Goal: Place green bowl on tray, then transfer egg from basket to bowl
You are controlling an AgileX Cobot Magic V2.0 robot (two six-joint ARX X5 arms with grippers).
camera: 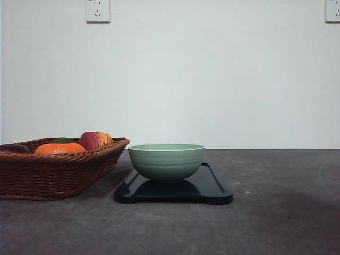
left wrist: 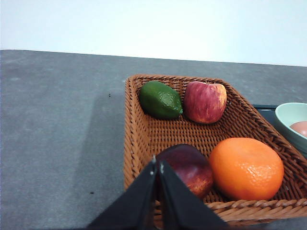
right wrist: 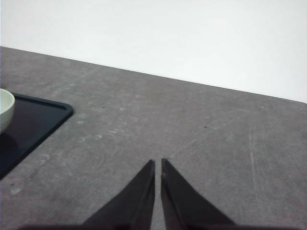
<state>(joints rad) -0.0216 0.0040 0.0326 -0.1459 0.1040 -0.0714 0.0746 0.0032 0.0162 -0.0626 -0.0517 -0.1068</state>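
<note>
Egg [left wrist: 301, 128] lay in the green bowl [camera: 167, 161] on the tray [camera: 212, 187]; likely fragile, smooth, best gripped gently across its middle. Left pincer [left wrist: 157, 167] and right pincer [right wrist: 158, 164] were both closed, empty.

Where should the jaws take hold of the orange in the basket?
Probably across the orange's rounded middle, coming straight down from above. The basket's wall rises beside it and the dark plum crowds its other side, so a sideways approach looks blocked.
</note>
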